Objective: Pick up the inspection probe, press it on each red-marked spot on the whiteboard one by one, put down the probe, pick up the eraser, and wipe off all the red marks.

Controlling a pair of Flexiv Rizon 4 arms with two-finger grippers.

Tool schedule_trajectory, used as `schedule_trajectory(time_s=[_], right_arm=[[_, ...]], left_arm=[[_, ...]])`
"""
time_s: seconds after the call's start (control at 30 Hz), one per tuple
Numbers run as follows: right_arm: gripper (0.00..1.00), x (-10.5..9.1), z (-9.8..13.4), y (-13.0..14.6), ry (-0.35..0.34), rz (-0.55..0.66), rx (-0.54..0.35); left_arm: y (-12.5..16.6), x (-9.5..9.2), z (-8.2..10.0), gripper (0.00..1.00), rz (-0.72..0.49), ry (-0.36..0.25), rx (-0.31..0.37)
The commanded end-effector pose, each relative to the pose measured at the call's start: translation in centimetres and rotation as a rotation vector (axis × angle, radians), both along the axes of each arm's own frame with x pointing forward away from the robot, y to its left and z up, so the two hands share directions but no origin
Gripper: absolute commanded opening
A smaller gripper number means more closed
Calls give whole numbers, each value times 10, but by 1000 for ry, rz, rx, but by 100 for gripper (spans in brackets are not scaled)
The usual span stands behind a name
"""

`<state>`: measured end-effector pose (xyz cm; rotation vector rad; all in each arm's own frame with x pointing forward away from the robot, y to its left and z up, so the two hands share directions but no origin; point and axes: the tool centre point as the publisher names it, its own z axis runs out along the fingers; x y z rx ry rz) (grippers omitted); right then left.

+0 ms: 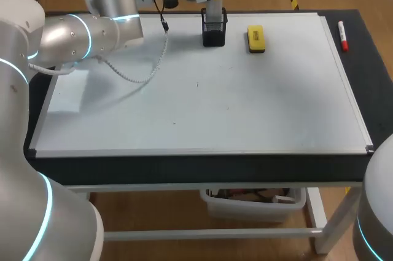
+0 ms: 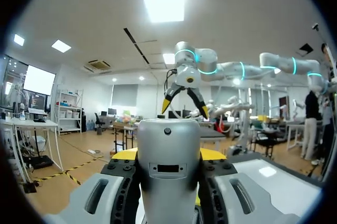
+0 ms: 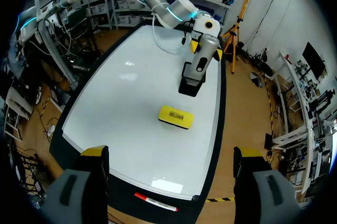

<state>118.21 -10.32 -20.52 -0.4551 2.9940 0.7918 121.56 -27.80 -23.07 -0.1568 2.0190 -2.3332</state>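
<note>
L arm (image 1: 92,27) comes in from the left side and reaches across to the far edge of the whiteboard (image 1: 196,107). Its jaws are closed on the probe (image 1: 212,6), one finger each side. In its wrist cam the silver body (image 2: 168,171) fills the gap, w/ the yellow tips (image 2: 124,154) just showing at either flank. The probe stands upright in a black holder (image 1: 214,31), which sits on the board near the far edge, approx. mid-width.

Just right of the holder, not touching it, the yellow eraser (image 1: 256,38) lies flat on the board. From the R wrist cam it sits nearer than the holder (image 3: 190,84), w/ the eraser (image 3: 176,117) right of centre on the white surface.

Further right, off the board's frame, a red marker (image 1: 342,35) lies on the black counter (image 1: 368,58), parallel to the board's edge.

R arm (image 1: 377,212) rises at the near right corner. Its jaws hang high above the board's right end, spread wide w/ nothing between them, the tips (image 3: 95,152) well apart.
</note>
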Motion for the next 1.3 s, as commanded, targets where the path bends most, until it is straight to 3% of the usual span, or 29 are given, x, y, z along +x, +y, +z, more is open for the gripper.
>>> schedule_trajectory(time_s=[0.03, 1.2, 1.23, 1.27, 1.3], right_arm=[[100, 2, 1, -1, 6, 4, -4], [100, 2, 1, -1, 6, 4, -4], [100, 2, 1, -1, 6, 4, -4], [100, 2, 1, -1, 6, 4, -4], [100, 2, 1, -1, 6, 4, -4]], left_arm=[[-2, 12, -11, 0, -334, -45, -32], [-6, 11, -43, 0, -369, -18, -19], [-6, 11, -43, 41, -370, -18, -19], [-6, 11, -43, 96, -371, -18, -17], [-6, 11, -43, 100, -371, -18, -16]])
